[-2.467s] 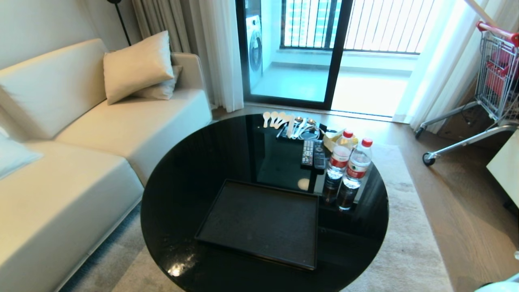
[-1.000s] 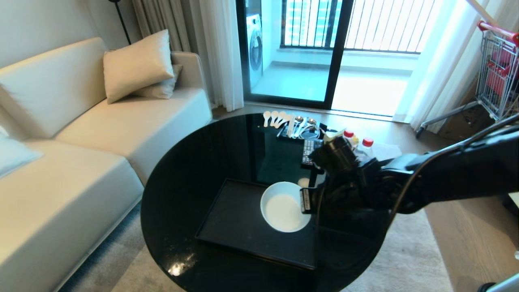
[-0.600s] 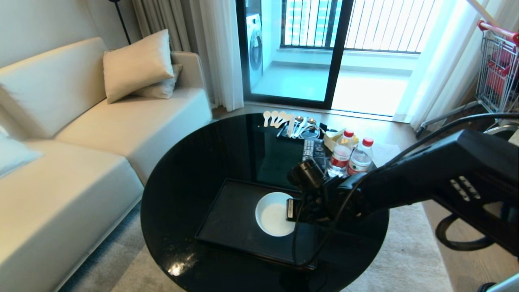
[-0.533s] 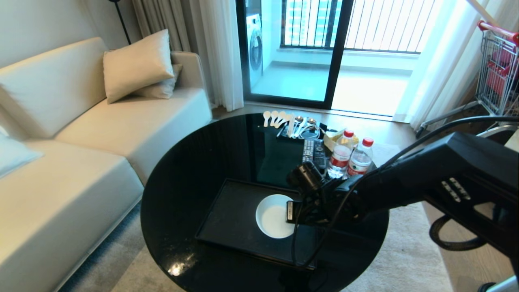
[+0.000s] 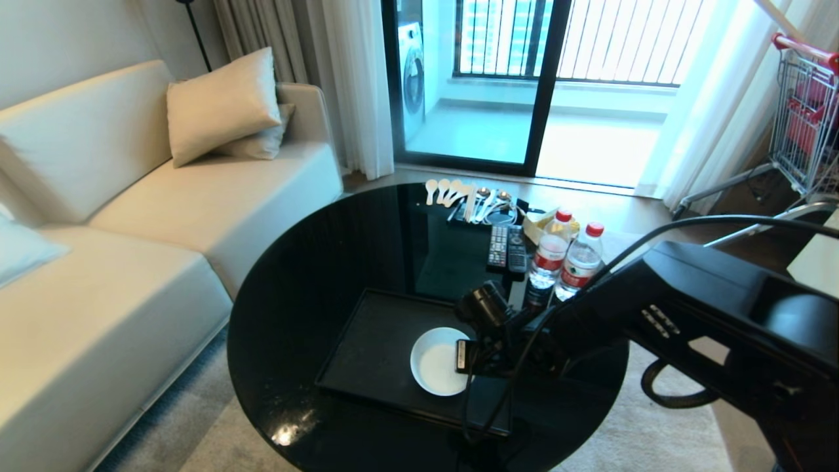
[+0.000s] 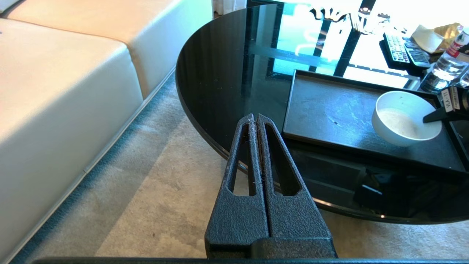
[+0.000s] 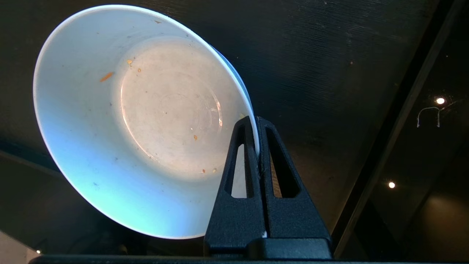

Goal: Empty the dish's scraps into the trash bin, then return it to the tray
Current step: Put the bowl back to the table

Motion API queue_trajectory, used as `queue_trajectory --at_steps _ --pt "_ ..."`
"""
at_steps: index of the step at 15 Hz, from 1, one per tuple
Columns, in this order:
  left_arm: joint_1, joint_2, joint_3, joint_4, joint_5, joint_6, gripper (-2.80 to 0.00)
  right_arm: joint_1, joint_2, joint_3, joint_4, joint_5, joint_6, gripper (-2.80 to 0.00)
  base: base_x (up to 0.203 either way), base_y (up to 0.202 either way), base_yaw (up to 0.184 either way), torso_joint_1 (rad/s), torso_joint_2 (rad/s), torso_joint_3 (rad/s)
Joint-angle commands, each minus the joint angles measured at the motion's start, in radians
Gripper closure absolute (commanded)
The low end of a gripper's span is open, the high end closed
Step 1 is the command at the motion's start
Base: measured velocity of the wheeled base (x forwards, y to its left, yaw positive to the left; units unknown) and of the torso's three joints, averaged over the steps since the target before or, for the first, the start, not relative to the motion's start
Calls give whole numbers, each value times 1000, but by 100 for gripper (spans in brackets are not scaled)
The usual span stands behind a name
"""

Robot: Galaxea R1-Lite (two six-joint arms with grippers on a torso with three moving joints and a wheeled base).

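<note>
white dish (image 5: 438,361) held over the black tray (image 5: 373,354) by the right gripper (image 5: 463,356)

the right gripper's jaws are pinched on the dish's rim, the bowl holding only tiny orange flecks, low over the tray's right half on the round black counter (image 5: 314,262). the left gripper (image 6: 255,119) hangs beside the counter, jaws pressed together on nothing.

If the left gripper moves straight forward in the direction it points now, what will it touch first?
Probably the near edge of the round glossy black table. The left gripper, fingers shut, hangs over the beige carpet and aims at that rim. Depth is unclear, so it might pass just under the rim instead.
</note>
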State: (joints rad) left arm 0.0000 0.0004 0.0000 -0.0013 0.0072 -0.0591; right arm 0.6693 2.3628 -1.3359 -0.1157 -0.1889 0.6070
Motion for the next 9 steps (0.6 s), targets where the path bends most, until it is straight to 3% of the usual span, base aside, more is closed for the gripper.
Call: queue_trajectory --at_steps 1,5,6,7,9 --pt "0 0 0 0 0 -1 0 -19 21 -14 1 -1 4 0 0 0 0 0 0 0" --pt "0 0 0 0 0 -1 0 -50 19 -12 2 2 7 0 0 0 0 0 0 0" --pt "0 0 0 0 0 -1 0 -53 19 -12 4 2 7 -236 0 0 0 0 0 0" --pt "0 0 0 0 0 -1 0 -56 19 -12 2 2 8 -280 0 0 0 0 0 0" --pt "0 0 0 0 0 -1 0 -57 23 -12 1 2 8 -280 0 0 0 0 0 0"
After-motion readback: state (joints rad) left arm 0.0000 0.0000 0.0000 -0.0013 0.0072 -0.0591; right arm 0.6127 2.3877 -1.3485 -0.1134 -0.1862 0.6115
